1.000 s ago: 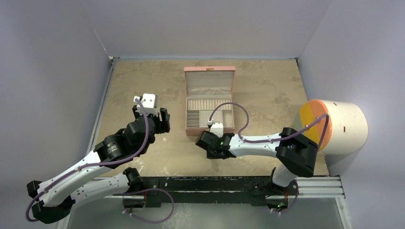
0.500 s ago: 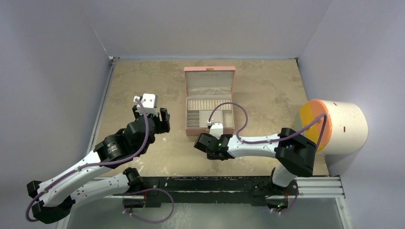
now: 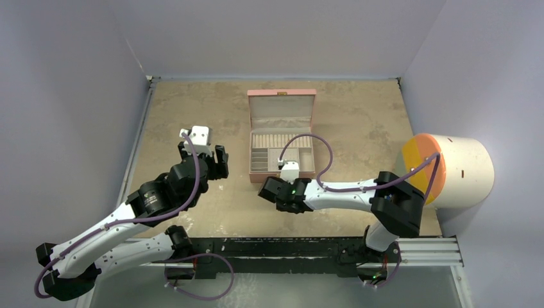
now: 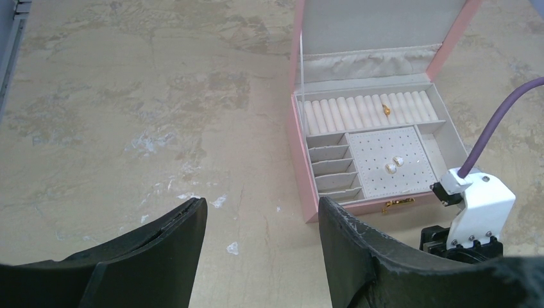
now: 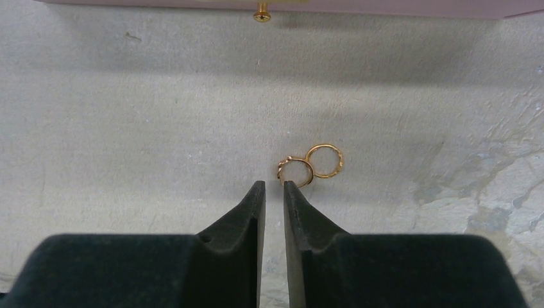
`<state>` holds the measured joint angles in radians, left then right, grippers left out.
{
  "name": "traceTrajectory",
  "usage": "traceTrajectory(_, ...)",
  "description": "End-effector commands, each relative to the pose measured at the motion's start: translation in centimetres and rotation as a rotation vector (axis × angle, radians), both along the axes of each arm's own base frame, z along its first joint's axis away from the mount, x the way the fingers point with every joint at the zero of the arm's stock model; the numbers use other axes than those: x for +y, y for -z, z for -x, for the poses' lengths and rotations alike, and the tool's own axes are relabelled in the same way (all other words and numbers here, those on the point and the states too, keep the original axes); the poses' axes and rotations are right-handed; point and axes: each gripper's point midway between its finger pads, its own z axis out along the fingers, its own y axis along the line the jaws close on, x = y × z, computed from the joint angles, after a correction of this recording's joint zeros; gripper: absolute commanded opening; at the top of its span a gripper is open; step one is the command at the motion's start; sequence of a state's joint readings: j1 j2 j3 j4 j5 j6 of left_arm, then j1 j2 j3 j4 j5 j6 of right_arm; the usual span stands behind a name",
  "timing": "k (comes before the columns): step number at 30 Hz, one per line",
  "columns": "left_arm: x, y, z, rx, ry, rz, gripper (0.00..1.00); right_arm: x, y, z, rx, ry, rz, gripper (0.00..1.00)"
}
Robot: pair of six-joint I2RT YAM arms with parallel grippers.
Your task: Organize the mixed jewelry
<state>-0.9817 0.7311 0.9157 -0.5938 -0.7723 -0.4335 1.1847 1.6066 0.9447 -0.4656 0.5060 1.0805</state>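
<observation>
Right gripper (image 5: 272,187) pointed down at the table (image 3: 359,115), just in front of the open pink box (image 3: 281,136). Its jaws were almost together, with only a thin slit between the tips and nothing in it. Two gold rings (image 5: 310,165) lay flat on the table, touching or slightly overlapping each other. The nearer ring sat just past the tip of the finger on the right of the wrist view. I could not tell whether it touched that tip. Neither ring was gripped. The box's front wall ran across the top of that view, with its small gold clasp (image 5: 261,15) sticking out and well apart from the rings.

Left gripper (image 4: 260,212) hung over bare table on the left side, away from the box. Its jaws were spread wide and held nothing.

The box lid (image 4: 378,25) stood upright at the back. In the tray, one small gold piece (image 4: 385,109) sat in the row of ring rolls (image 4: 346,112), right of the middle. Two pale studs (image 4: 393,164) sat close together on the dotted panel (image 4: 385,144). The narrow slots (image 4: 330,168) left of the panel showed nothing I could make out. In the left wrist view, the right arm's white camera block (image 4: 482,205) showed by the near right corner of the box, with a purple cable (image 4: 497,125) rising from it.

A big white drum with an orange face (image 3: 452,170) stood at the right edge of the table, clear of both arms' grippers.
</observation>
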Motion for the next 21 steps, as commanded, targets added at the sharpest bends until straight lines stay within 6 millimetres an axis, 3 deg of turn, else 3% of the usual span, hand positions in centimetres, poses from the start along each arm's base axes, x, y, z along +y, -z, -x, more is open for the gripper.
traceTrajectory(1,0.1,-0.4,-0.2,-0.013,-0.005,0.011,0.63,0.4,-0.4,-1.0,-0.044,0.029,0.014,0.19)
traceTrajectory(21,0.1,-0.4,-0.2,-0.013,-0.008,0.011,0.63,-0.1,1.8,-1.0,-0.019,0.046,0.052,0.17)
